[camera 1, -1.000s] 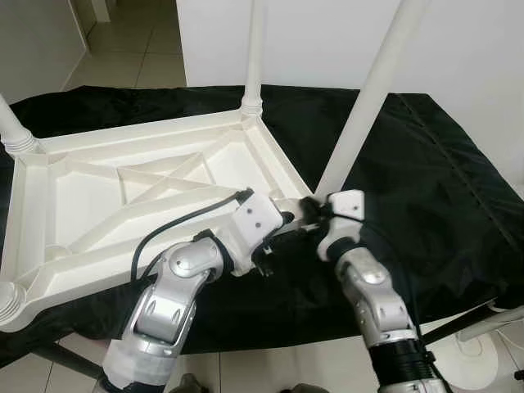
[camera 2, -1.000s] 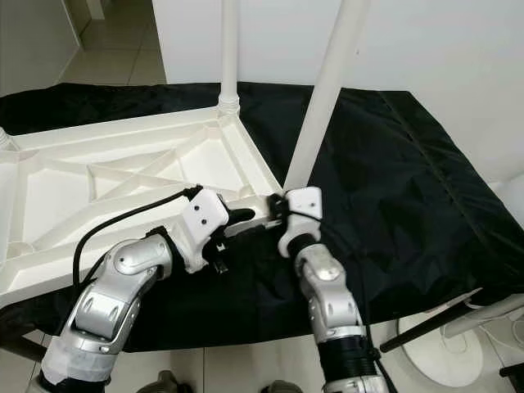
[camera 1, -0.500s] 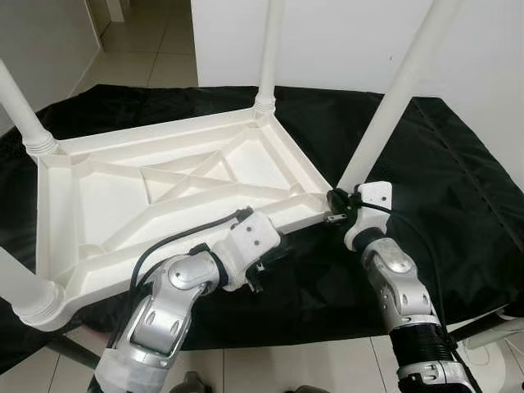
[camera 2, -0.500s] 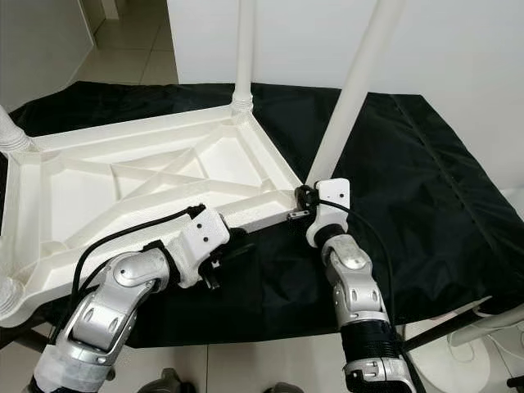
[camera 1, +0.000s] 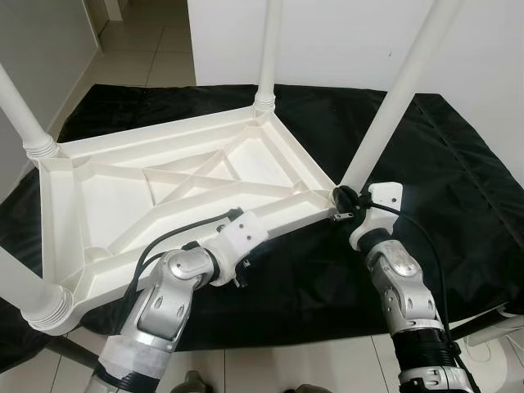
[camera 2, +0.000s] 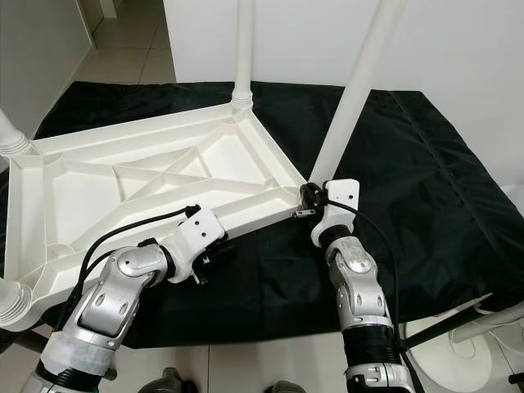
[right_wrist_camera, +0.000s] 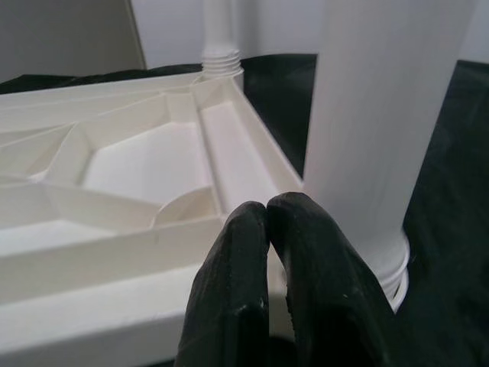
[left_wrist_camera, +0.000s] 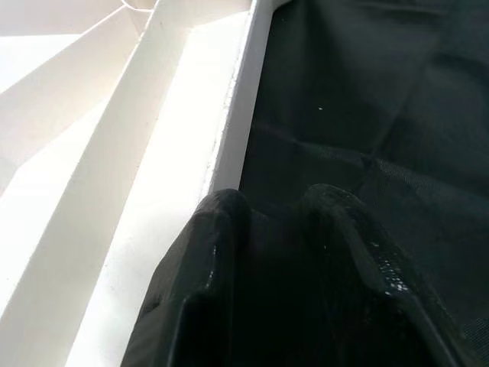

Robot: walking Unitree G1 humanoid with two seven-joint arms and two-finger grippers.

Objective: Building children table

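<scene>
Lying upside down on the black cloth (camera 1: 458,196), the white plastic table (camera 1: 164,188) has four legs up; it looks light and stiff with slick walls. Left gripper (camera 1: 239,274) sits at the near rim, fingers (left_wrist_camera: 229,252) slightly apart. Right gripper (camera 2: 306,199) is pinched together beside the near-right leg (camera 1: 393,98). Best hold: rim ribs or leg base.

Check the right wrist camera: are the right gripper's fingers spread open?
No, the right gripper has its two black fingertips pressed together beside the table leg.
</scene>
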